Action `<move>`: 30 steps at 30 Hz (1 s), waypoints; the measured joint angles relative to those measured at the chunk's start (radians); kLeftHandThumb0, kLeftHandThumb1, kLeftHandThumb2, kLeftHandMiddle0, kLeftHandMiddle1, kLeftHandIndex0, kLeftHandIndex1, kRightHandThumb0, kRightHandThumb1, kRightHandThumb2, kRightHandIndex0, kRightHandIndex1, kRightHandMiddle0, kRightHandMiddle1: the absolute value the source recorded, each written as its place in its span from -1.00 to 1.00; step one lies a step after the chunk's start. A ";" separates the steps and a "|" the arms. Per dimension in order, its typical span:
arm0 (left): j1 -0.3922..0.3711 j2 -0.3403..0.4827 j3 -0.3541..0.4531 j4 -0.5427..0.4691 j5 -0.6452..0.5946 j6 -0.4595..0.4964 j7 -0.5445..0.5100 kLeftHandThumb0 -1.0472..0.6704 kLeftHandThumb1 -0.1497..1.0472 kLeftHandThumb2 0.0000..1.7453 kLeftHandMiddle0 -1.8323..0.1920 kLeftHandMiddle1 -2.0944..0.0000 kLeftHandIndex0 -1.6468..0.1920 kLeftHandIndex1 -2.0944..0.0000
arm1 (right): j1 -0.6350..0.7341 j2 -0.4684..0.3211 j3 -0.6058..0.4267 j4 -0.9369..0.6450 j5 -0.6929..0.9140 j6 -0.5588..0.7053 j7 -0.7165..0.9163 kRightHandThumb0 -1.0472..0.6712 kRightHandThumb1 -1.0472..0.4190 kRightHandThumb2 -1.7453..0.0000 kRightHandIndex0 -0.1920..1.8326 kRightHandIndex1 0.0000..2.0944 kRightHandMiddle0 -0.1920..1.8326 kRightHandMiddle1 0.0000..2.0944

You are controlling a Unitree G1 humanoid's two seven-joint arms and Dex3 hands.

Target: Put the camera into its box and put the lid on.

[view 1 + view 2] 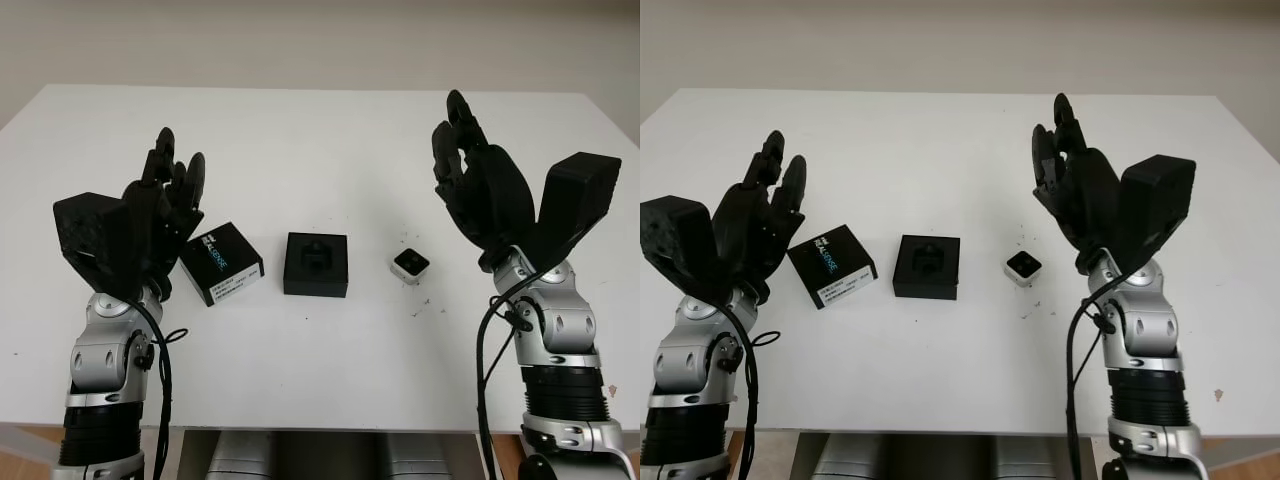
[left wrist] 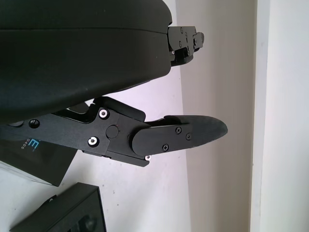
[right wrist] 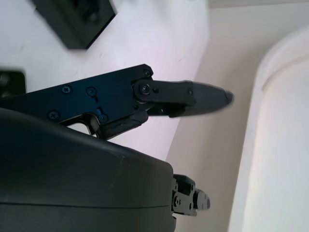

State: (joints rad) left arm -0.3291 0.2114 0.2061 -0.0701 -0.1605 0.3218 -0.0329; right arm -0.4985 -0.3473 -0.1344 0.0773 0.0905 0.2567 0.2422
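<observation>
A small white-framed camera (image 1: 410,264) with a black face lies on the white table (image 1: 320,140), right of centre. The open black box (image 1: 316,264) with a foam insert sits in the middle, also seen as the box (image 3: 77,19). Its black lid (image 1: 221,263), printed with a white label, lies to the box's left, and the lid (image 2: 34,157) shows beside my left hand. My left hand (image 1: 160,205) is raised, open, just left of the lid. My right hand (image 1: 470,175) is raised, open, above and right of the camera.
The table's front edge (image 1: 320,428) runs near both forearms. Small dark specks (image 1: 415,312) dot the surface below the camera. A pale wall (image 1: 320,40) stands behind the table's far edge.
</observation>
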 measured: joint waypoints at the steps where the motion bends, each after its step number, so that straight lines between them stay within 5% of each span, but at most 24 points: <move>1: 0.000 0.000 0.001 0.000 0.000 -0.002 0.000 -0.53 1.00 -0.48 0.91 0.94 0.90 0.95 | -0.015 -0.032 0.011 0.019 -0.027 -0.022 0.017 -0.34 -0.85 0.93 -0.55 -0.75 -0.85 -0.25; 4: 0.000 0.000 0.002 -0.001 0.000 -0.002 -0.001 -0.52 1.00 -0.49 0.91 0.94 0.90 0.95 | -0.064 -0.126 0.055 0.094 -0.103 -0.108 0.097 -0.27 -0.79 0.94 -0.53 -0.69 -0.89 -0.11; 9: 0.000 0.000 0.004 -0.004 0.000 -0.002 -0.001 -0.51 1.00 -0.48 0.91 0.95 0.90 0.95 | -0.131 -0.275 0.169 0.225 -0.261 -0.288 0.223 -0.25 -0.68 0.95 -0.50 -0.69 -0.69 -0.36; 15: 0.000 0.001 0.004 -0.004 0.001 -0.002 -0.009 -0.49 1.00 -0.47 0.91 0.95 0.90 0.95 | -0.216 -0.354 0.233 0.361 -0.340 -0.500 0.319 -0.26 -0.63 0.94 -0.46 -0.69 -0.60 -0.40; 20: 0.000 0.002 0.005 -0.004 0.000 -0.002 -0.011 -0.51 1.00 -0.50 0.91 0.95 0.89 0.94 | -0.259 -0.423 0.298 0.378 -0.443 -0.568 0.385 -0.27 -0.64 0.94 -0.41 -0.83 -0.38 -0.81; 30: 0.000 0.008 0.006 -0.004 0.002 -0.002 -0.012 -0.50 1.00 -0.48 0.90 0.95 0.88 0.94 | -0.260 -0.492 0.375 0.369 -0.630 -0.785 0.337 -0.38 -0.64 0.93 -0.41 -0.90 -0.30 -0.89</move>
State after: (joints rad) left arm -0.3289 0.2195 0.2118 -0.0738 -0.1588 0.3203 -0.0447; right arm -0.7587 -0.8393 0.2403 0.4466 -0.5390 -0.5284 0.5794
